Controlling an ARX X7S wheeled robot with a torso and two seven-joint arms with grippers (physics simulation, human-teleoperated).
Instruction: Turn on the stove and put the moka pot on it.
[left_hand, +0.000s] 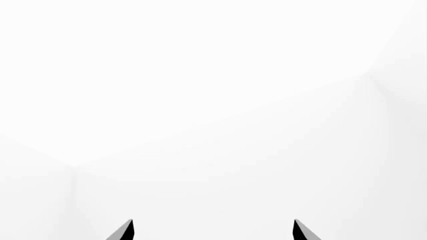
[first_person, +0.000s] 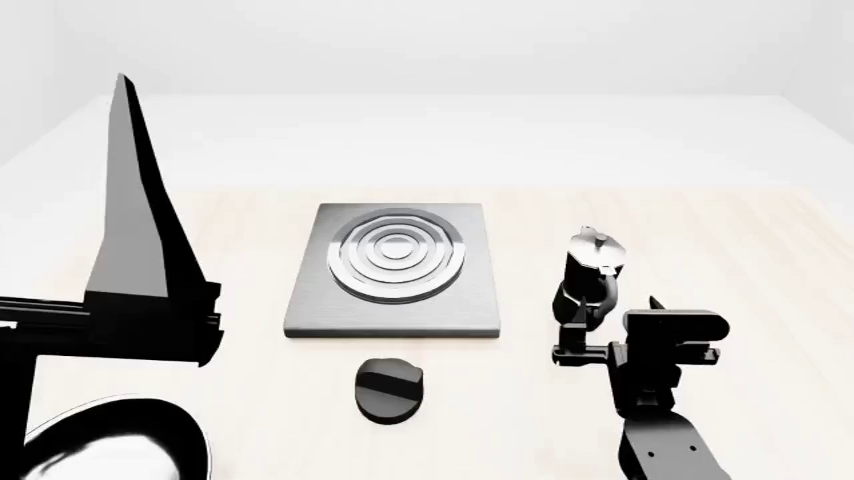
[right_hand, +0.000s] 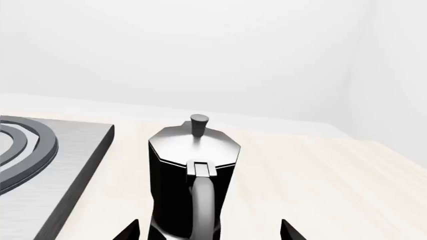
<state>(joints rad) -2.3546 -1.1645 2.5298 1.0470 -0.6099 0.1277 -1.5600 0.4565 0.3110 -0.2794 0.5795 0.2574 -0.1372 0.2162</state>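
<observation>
Now the right gripper lines up in front of the moka pot, jaws apart around its handle; pot stands beside the stove. Best to close squarely, keeping it upright. Left gripper gapes wide, idle.

Bare white room around a pale wood tabletop

From the head camera I see a light, cream-toned wooden table filling the lower two thirds of the frame, its far edge running straight across the upper part. Beyond it a plain white floor or ledge meets a white back wall near the top, with side walls closing in at the upper left and upper right corners. The light is soft, even and nearly shadowless. My left wrist camera shows only blank white wall surfaces meeting at faint corners.
</observation>
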